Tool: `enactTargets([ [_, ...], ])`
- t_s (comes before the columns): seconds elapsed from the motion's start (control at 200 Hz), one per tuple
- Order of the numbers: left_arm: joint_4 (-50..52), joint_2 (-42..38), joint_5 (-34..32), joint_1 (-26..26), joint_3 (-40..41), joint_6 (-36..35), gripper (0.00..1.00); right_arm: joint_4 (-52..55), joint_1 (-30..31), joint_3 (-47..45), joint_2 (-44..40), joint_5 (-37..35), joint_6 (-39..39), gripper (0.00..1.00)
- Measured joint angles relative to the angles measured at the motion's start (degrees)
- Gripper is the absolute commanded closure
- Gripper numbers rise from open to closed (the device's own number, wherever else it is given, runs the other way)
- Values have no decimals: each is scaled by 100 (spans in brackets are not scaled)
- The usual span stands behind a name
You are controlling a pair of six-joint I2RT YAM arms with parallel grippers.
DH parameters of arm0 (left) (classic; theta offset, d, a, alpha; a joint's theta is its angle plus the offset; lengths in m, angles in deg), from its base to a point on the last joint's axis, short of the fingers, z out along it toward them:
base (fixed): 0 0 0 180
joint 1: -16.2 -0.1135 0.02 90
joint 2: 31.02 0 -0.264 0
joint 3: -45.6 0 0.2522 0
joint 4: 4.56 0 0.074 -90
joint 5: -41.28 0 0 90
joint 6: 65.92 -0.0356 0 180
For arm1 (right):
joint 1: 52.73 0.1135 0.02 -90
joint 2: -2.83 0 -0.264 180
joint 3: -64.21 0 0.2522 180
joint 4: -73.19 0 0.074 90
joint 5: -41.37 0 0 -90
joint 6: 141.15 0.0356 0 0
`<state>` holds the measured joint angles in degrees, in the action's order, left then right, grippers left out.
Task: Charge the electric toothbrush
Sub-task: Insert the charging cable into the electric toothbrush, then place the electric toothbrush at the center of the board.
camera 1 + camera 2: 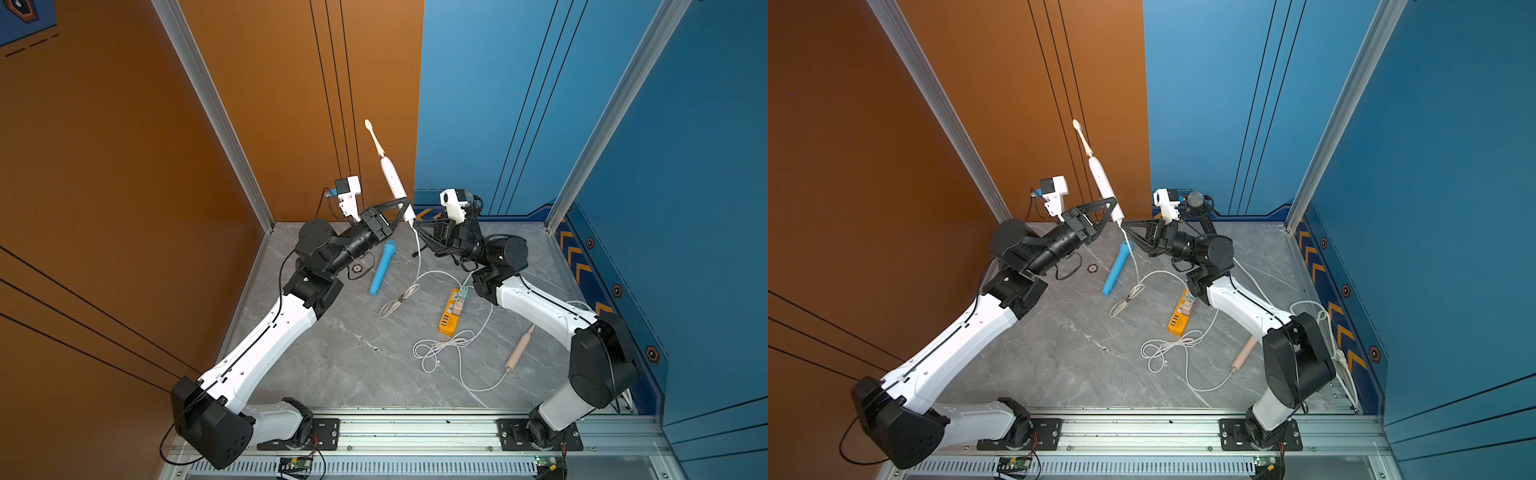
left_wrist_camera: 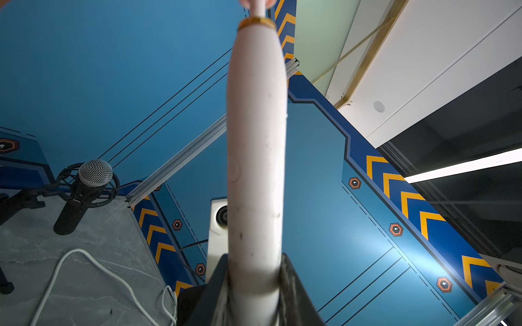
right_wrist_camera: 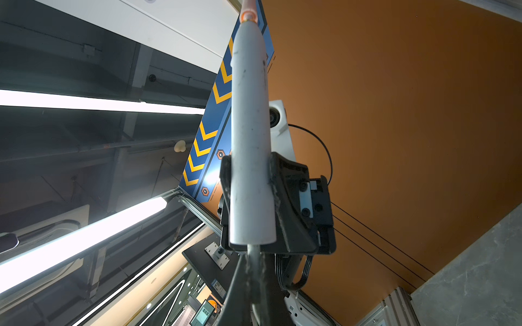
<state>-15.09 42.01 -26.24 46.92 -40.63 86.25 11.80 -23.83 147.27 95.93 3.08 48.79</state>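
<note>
Left gripper point(image 1: 406, 210) is clamped on the lower end of the white electric toothbrush point(image 1: 390, 174), held high off the table point(image 1: 324, 365) between the two arms. The head is up and leans toward the orange wall point(image 1: 270, 104), with open air around it and cables and a power strip on the marble toward the front rail. Right gripper point(image 1: 417, 227) is closed tip-to-tip on the charging cable point(image 1: 400, 300) right under the brush base. Plug hidden between the fingers, so can't tell if it's seated; brush head cut off in both wrist views.
</note>
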Motion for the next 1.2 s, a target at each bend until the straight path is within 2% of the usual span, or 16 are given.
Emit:
enactTargets([
  [0.165,431,-216,-81,9,-63,-354,100,254,72,105,-42,179,-240,98],
  [0.23,723,-328,-118,-42,-68,-487,100,678,153,70,-160,201,-509,83],
  [0.305,1241,-461,-87,-111,-66,-614,100,1189,243,-155,-382,46,-837,78],
  [0.445,2608,-625,-256,-382,-59,-1005,100,2264,337,-820,-841,-280,-1543,52],
  [0.54,3233,-796,-566,-835,337,-1093,100,3860,323,-1099,-1259,-533,-2468,31],
  [0.651,3803,-892,-1038,-1453,1185,-1093,100,5954,254,-1047,-1784,-1113,-3683,19],
  [0.756,4262,-564,-1419,-1799,2028,-1088,100,7646,120,-822,-2177,-1932,-4621,17],
  [0.861,4640,7,-1770,-1803,2439,-1141,100,8817,-168,-634,-2306,-2721,-5165,16],
  [1.021,4769,754,-2037,-1836,2533,-1189,100,9960,-813,-647,-2308,-3589,-5501,14],
  [1.166,4771,1150,-2308,-1840,2566,-1187,100,10478,-1174,-647,-2308,-4142,-5681,12],
  [1.201,4769,1215,-2365,-1840,2583,-1187,97,10561,-1222,-647,-2308,-4238,-5724,13],
])
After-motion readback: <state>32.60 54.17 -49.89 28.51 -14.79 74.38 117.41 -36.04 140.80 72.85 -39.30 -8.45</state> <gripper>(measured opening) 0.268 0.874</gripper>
